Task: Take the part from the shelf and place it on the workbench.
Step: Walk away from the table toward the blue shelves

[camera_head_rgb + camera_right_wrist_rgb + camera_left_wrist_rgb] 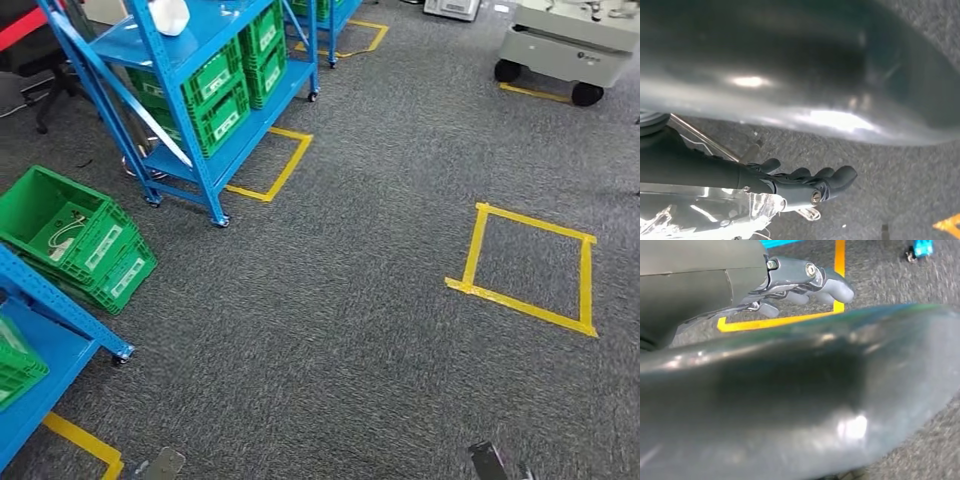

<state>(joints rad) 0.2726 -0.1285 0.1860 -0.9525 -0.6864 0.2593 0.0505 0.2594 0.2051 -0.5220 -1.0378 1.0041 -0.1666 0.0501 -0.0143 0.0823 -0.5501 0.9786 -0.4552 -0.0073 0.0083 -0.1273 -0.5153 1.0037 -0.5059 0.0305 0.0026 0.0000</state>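
Grey carpet covered the floor, marked with yellow tape squares. A blue shelf held green bins, with a white part on its upper level. The left hand and the right hand hung with fingers loosely extended, holding nothing.

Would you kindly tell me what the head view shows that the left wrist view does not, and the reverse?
Head view alone: blue metal shelving holding stacked green plastic crates, two more green plastic crates stacked on the floor, a white wheeled machine, and a yellow tape square on the floor.

Left wrist view alone: the left hand, holding nothing, its grey fingers extended over the floor.

Both: grey carpet with yellow tape markings, and blue shelf parts.
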